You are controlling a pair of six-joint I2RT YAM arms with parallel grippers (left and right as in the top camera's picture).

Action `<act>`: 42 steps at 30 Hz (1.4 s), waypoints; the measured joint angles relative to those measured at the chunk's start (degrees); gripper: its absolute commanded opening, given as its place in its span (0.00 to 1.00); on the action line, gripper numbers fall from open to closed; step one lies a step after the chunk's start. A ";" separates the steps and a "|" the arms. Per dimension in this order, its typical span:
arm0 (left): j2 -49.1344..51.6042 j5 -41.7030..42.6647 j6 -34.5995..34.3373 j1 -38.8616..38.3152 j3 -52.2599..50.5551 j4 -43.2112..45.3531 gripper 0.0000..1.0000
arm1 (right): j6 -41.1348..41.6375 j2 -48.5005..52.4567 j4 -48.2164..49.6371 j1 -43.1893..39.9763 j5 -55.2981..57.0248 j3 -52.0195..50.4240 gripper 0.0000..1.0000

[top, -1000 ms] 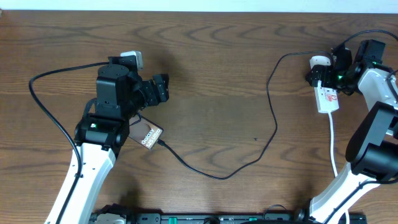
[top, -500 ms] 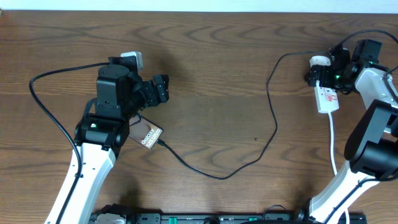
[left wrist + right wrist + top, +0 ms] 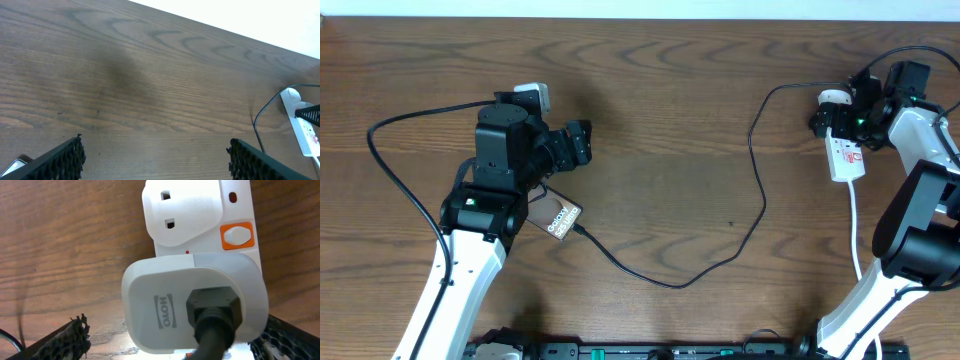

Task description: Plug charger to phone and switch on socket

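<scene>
The phone (image 3: 556, 216) lies flat, partly under my left arm, with its white lettering at the lower right. The charger cable (image 3: 670, 284) runs from that end of the phone, loops across the table and rises to a white adapter (image 3: 195, 300) plugged into the socket (image 3: 846, 152). My left gripper (image 3: 578, 143) hovers above and right of the phone, open and empty (image 3: 157, 160). My right gripper (image 3: 832, 118) is open over the socket's rounded end, its fingers (image 3: 70, 337) either side of the adapter. The orange switch (image 3: 237, 235) sits just beyond the adapter.
The socket's white cord (image 3: 856, 235) runs down beside my right arm. A black arm cable (image 3: 390, 165) loops left of my left arm. The socket (image 3: 300, 117) shows far right in the left wrist view. The table's back edge (image 3: 640, 17) is near.
My right gripper has barely moved over the socket's end. The left arm, phone and cable have not moved.
</scene>
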 measured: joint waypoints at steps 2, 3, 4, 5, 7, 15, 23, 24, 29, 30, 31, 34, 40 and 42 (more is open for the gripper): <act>0.00 0.00 0.00 0.00 0.00 -0.09 0.89 | 0.00 0.00 -0.13 0.00 0.00 0.07 0.97; 0.00 0.00 -0.02 0.00 0.00 -0.22 0.89 | 0.07 0.00 -0.20 0.00 0.00 0.09 0.97; 0.00 0.00 0.00 0.00 0.00 -0.26 0.89 | 0.17 0.00 -0.26 0.00 0.00 0.11 0.96; 0.00 0.00 0.00 0.00 0.00 -0.28 0.89 | 0.26 0.00 -0.28 0.00 0.00 0.11 0.96; 0.00 0.00 0.00 0.00 0.00 -0.35 0.89 | 0.42 0.07 -0.33 0.00 -0.07 0.20 0.95; 0.00 0.00 0.00 0.00 0.00 -0.52 0.89 | 1.27 1.09 -0.46 -0.31 -0.72 1.25 0.92; 0.00 0.00 0.00 0.00 0.00 -0.63 0.89 | 1.66 1.60 -0.48 -0.57 -1.55 1.84 0.89; 0.00 0.00 0.00 0.00 0.00 -0.63 0.89 | 1.70 1.60 -0.50 -0.57 -1.60 1.86 0.89; 0.00 0.00 -0.02 0.00 0.00 -0.63 0.89 | 1.70 1.73 -1.09 -0.74 -1.68 2.14 0.85; 0.00 0.00 0.00 0.00 0.00 -0.63 0.89 | 1.70 1.77 -1.29 -0.76 -1.70 2.23 0.85; 0.00 0.00 0.00 0.00 0.00 -0.63 0.89 | 1.70 1.77 -1.46 -0.79 -1.68 2.29 0.84; 0.00 0.00 0.00 0.00 0.00 -0.63 0.89 | 1.92 1.77 -2.29 -0.85 -1.68 2.36 0.83; 0.00 0.00 -0.02 0.00 0.00 -0.66 0.89 | 2.08 1.64 -1.95 -0.92 -1.62 1.66 0.83; 0.00 0.00 0.00 0.00 0.00 -0.66 0.89 | 2.10 1.38 -1.25 -0.92 -1.62 1.03 0.84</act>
